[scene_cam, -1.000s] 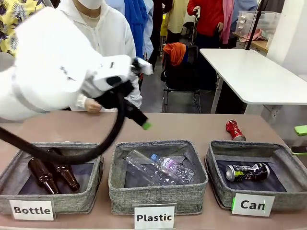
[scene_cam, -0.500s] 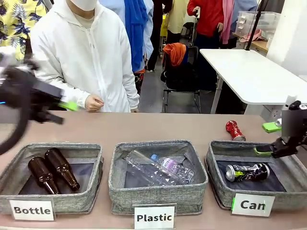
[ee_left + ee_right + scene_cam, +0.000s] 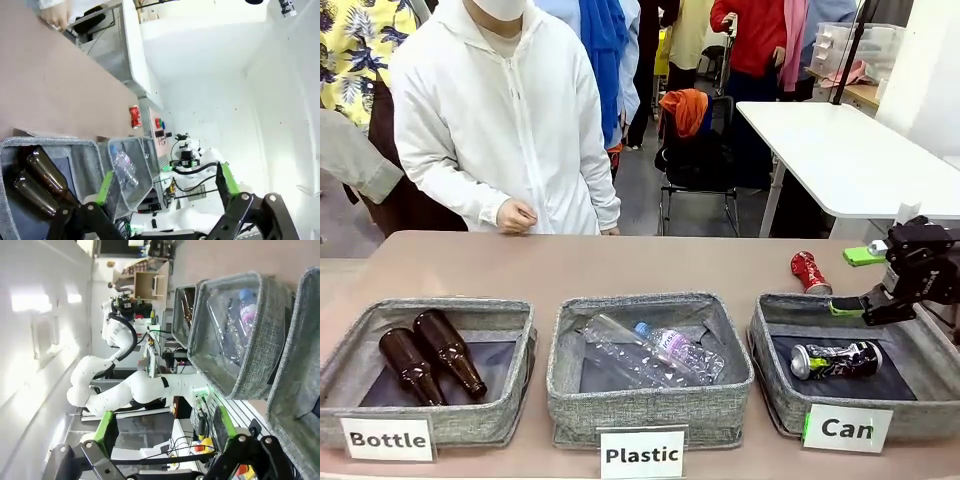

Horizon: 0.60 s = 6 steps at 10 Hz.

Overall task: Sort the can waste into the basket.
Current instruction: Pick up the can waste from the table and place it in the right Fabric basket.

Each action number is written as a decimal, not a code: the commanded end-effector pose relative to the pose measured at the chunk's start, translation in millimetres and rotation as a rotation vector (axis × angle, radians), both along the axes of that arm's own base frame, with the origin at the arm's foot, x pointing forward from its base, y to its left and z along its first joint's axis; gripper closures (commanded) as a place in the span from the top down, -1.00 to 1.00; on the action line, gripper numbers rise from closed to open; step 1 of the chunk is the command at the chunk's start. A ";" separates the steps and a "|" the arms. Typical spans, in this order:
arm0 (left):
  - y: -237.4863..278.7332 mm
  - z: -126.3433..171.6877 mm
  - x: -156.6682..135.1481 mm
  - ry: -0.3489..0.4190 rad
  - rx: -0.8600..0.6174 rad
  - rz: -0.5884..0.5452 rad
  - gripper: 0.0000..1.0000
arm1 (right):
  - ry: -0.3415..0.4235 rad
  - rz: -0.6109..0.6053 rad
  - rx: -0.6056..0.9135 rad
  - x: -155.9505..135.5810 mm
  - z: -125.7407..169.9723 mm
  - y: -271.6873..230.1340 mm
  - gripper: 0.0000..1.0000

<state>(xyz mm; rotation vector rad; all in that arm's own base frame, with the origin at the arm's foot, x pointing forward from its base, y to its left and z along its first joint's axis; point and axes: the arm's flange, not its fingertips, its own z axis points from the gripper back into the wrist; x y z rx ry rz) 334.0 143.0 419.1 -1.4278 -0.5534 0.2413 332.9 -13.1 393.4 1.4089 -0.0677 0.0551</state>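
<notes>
Green-padded left jaws: spread wide, nothing between the green pads [image 3: 105,187]; the left wrist view looks down the row of bins from the end farthest from the Can basket [image 3: 782,398].
Person: in a white zipped jacket [image 3: 505,120] at the far side of the counter [image 3: 650,262], well left of the Can basket, one hand [image 3: 516,215] curled at the counter's far edge.
Bottle bin [image 3: 470,418]: two places left of the Can basket, with two brown glass bottles [image 3: 448,352] lying side by side inside.
Plastic bin [image 3: 650,405]: just left of the Can basket, with clear plastic bottles [image 3: 660,350] lying across its bottom.
Red can [image 3: 810,271]: crushed, on the bare counter just behind the Can basket's far left corner, outside it.
Black-and-silver can [image 3: 835,358]: crushed, lying on its side on the dark bottom inside the Can basket, shiny end to the left.
Right jaws: open and empty above the right part of the Can basket's far rim; the lower pad [image 3: 847,307] hangs over that rim and the other sits higher, beyond it. The right wrist view shows both pads well apart, nothing between them.
White table [image 3: 850,150]: beyond the Can basket, across the aisle.
</notes>
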 end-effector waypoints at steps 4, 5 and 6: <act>-33.2 34.0 1.9 -0.003 0.119 -0.074 1.00 | 0.000 0.034 -0.005 -4.7 2.2 2.0 1.00; -33.2 34.0 1.9 -0.003 0.119 -0.074 1.00 | 0.000 0.034 -0.005 -4.7 2.2 2.0 1.00; -33.2 34.0 1.9 -0.003 0.119 -0.074 1.00 | 0.000 0.034 -0.005 -4.7 2.2 2.0 1.00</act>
